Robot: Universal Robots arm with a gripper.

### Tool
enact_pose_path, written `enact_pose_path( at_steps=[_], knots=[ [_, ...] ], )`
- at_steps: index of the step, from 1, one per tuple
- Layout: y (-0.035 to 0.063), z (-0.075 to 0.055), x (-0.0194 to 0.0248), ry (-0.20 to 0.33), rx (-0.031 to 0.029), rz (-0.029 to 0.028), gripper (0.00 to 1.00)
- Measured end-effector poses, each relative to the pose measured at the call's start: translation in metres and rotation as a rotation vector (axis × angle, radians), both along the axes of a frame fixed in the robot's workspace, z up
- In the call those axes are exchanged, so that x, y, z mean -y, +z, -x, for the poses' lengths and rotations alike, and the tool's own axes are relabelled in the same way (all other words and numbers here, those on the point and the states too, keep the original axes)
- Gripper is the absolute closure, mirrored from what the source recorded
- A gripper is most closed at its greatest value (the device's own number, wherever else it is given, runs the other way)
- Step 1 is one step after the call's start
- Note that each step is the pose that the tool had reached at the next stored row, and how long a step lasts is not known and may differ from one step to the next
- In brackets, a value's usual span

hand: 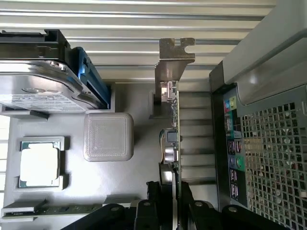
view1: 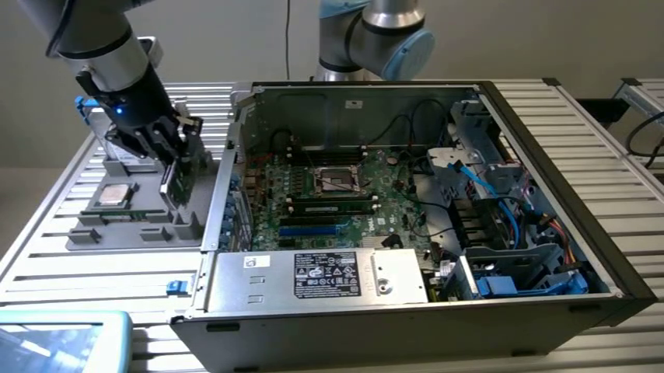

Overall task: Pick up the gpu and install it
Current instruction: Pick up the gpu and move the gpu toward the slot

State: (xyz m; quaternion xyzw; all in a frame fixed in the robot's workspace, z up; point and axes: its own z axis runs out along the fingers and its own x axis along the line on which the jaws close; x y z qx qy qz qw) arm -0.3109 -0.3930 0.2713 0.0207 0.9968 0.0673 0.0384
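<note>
Hand (hand: pixel 168 194) part-closed, gripping gpu (hand: pixel 172 139) by board edge | held upright, bracket (hand: pixel 176 50) away from hand, probably for slot alignment | tray (hand: pixel 124 187) under hand | case (hand: pixel 273 158) beside hand

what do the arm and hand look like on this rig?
The arm has silver-grey tubular links and rounded joints with pale blue caps. The hand is black and blocky, with slim black fingers and a small blue light at its wrist end.
</note>
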Motion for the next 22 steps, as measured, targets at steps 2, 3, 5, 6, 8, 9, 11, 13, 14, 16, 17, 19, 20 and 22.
enact_pose_path(
  at_steps=[2,3,5,6,8,9,11,13,14,16,17,19,20,22],
  knots=[
    [0.0090,0.000,0.0000,0.000,0.0000,0.0000,0.72],
    [0.0135,0.000,0.0000,0.000,0.0001,-0.0001,0.72],
    [0.0229,0.000,0.0000,0.000,0.0000,0.0001,0.72],
    [0.0274,0.000,0.0001,0.000,0.0001,-0.0001,0.72],
    [0.0363,0.000,0.0004,0.000,0.0002,-0.0001,0.72],
    [0.0409,0.000,0.0006,0.000,0.0001,-0.0001,0.72],
    [0.0499,-0.001,0.0011,0.000,-0.0002,0.0000,0.72],
    [0.0593,-0.003,0.0017,0.000,-0.0008,0.0000,0.72],
    [0.0637,-0.004,0.0020,0.000,-0.0010,-0.0001,0.72],
    [0.0728,-0.006,0.0026,0.000,-0.0018,0.0000,0.72],
    [0.0773,-0.008,0.0029,0.000,-0.0020,-0.0001,0.72],
    [0.0862,-0.011,0.0036,0.000,-0.0026,-0.0001,0.72],
    [0.0907,-0.012,0.0040,0.000,-0.0030,-0.0001,0.72],
    [0.1001,-0.015,0.0047,0.000,-0.0037,0.0000,0.72]
  ],
)
